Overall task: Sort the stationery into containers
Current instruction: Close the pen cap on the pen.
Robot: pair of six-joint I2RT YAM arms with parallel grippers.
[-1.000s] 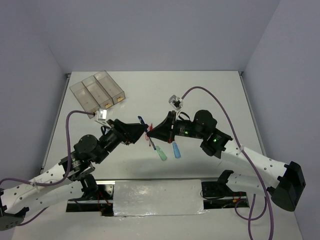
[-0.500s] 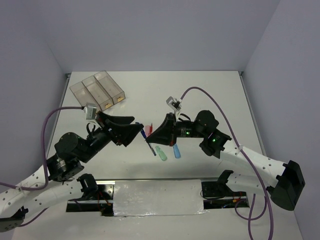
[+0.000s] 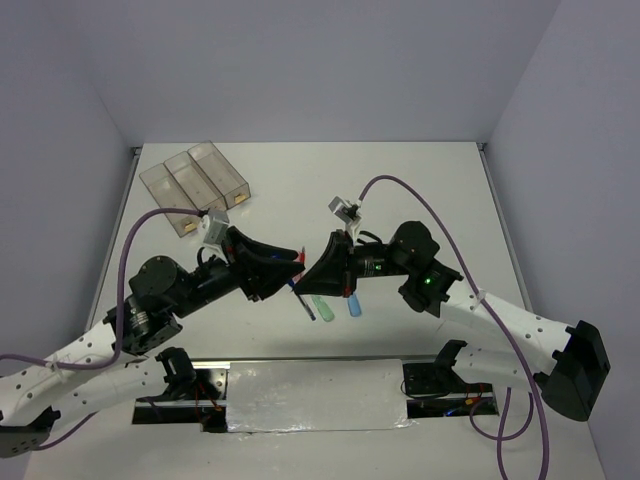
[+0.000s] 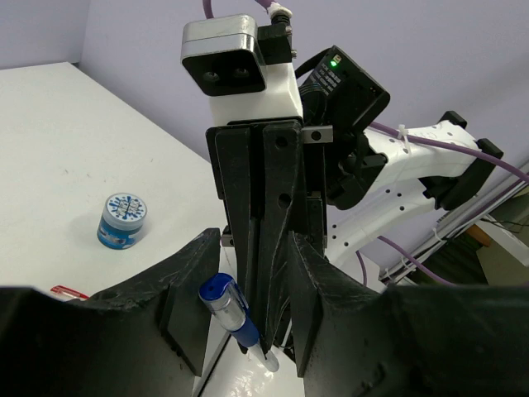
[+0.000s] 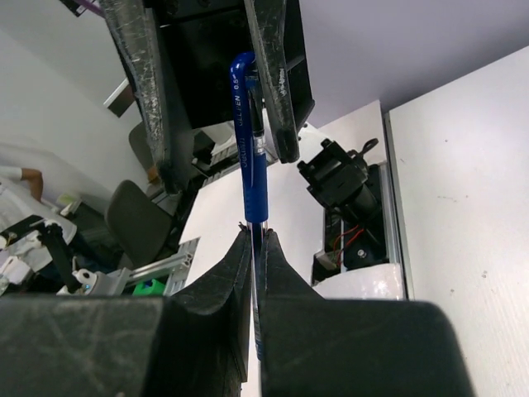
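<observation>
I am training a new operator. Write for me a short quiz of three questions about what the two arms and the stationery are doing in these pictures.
1. True or false: the right fingers are shut on the blue pen.
2. Fill the gap: the left fingers stand ____ on either side of this pen's other end.
3. Where do the green bar and the blue bar lie?
A) in the left fingers
B) flat on the table
C) in the right fingers

Key: 1 true; 2 open; 3 B.
</observation>
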